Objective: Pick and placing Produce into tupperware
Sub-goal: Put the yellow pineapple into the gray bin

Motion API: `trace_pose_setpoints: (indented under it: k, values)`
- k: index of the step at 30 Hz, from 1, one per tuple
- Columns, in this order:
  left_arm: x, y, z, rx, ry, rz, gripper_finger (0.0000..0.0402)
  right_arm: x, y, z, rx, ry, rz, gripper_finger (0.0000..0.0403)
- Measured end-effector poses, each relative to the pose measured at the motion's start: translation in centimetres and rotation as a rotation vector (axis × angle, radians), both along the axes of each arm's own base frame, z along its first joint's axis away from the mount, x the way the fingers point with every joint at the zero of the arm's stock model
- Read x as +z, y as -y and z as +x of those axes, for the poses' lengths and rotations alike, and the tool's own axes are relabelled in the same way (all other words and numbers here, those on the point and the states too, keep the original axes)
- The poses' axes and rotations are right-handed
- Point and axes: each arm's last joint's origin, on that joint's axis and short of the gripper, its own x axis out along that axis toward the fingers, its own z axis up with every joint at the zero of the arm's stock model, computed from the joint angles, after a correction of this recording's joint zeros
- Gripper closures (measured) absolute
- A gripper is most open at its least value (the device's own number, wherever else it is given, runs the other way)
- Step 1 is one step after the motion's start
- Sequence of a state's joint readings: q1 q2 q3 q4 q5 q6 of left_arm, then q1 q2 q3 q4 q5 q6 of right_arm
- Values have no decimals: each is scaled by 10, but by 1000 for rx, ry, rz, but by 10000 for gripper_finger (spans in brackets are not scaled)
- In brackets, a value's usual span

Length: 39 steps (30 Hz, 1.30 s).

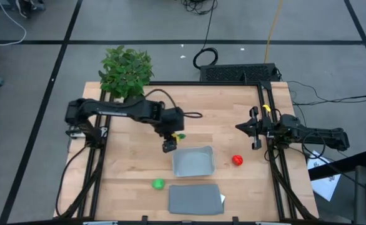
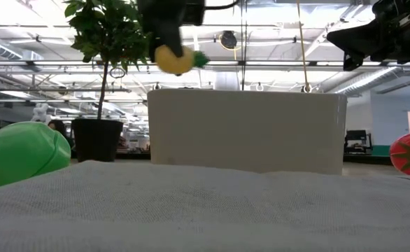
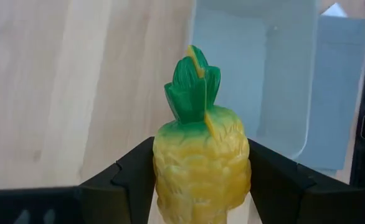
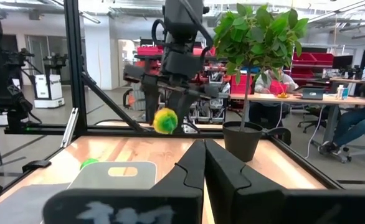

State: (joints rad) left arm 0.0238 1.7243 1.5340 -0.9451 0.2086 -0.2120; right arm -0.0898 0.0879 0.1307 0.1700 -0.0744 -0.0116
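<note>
My left gripper [image 1: 170, 142] is shut on the yellow produce piece with the green tip [image 3: 201, 165], high above the table by the far left corner of the light grey-blue tupperware [image 1: 193, 160]. The low view shows the yellow piece [image 2: 174, 59] hanging above the tupperware's wall [image 2: 247, 129]. The round green piece [image 1: 158, 184] rests on the table left of the dark grey lid [image 1: 195, 199]. The round red piece [image 1: 237, 160] rests on the table just right of the tupperware. My right gripper [image 1: 255, 129] waits shut at the table's right edge, raised, touching nothing. My left gripper pinches the yellow piece by its yellow body [image 3: 198, 177] between the two fingers [image 3: 132, 177], one on each side. The green tip [image 3: 194, 90] sticks out beyond the fingertips. The fingers come slanting down from above and the left. The piece is lifted clear of the table.
A leafy potted plant [image 1: 125, 70] stands at the table's far left corner. The flat lid lies near the table's near edge, just in front of the tupperware. Bare wood lies left of the tupperware and between it and the right arm. Black frame rails run along both sides.
</note>
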Motion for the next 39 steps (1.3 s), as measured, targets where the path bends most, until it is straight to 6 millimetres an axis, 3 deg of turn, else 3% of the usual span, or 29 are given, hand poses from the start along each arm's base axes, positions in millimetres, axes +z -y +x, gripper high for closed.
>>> trace_pose_setpoints:
  k: [11, 16, 24, 33, 39]
  values:
    - [7, 1, 62, -236, 105, 58, 188, 1, 0, 0, 0, 7, 0, 403]
    - [-8, 7, 79, -364, 110, 109, 188, 1, 0, 0, 0, 9, -1, 403]
    - [-47, 32, 91, -655, 72, 194, 188, 1, 0, 0, 0, 8, 0, 403]
    - [-61, 47, 96, -947, 87, 405, 188, 1, 0, 0, 0, 7, 0, 403]
    - [-75, 47, 102, -1011, 82, 443, 188, 0, 0, 1, 1, 2, 0, 403]
